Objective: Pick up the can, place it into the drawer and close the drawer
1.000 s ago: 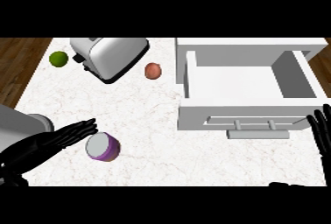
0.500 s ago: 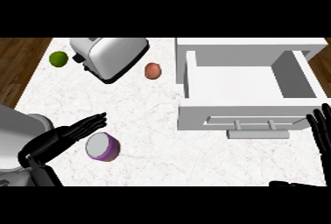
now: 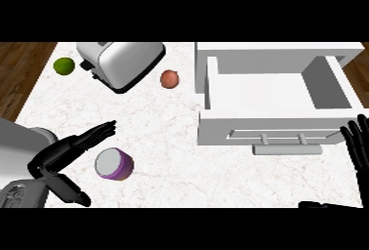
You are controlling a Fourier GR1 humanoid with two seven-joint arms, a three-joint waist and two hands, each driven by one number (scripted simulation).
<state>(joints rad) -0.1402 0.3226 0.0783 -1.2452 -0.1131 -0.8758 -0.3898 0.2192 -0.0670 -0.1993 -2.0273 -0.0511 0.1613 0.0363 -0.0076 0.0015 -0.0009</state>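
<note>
L robot hand [image 3: 69, 150] open, edged fwd beside can [image 3: 114, 163] — can unmoved, R robot hand [image 3: 358, 149] open, still.

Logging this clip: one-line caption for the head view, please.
Open left hand hovers beside the purple can; the white drawer stands open; right hand rests open at right edge.

The light is bright and even all over the white counter [image 3: 173, 141]. Shadows are very faint. Inside the drawer [image 3: 263, 95] the right wall looks grey and darker. The toaster [image 3: 126, 58] has a soft shine on top.
</note>
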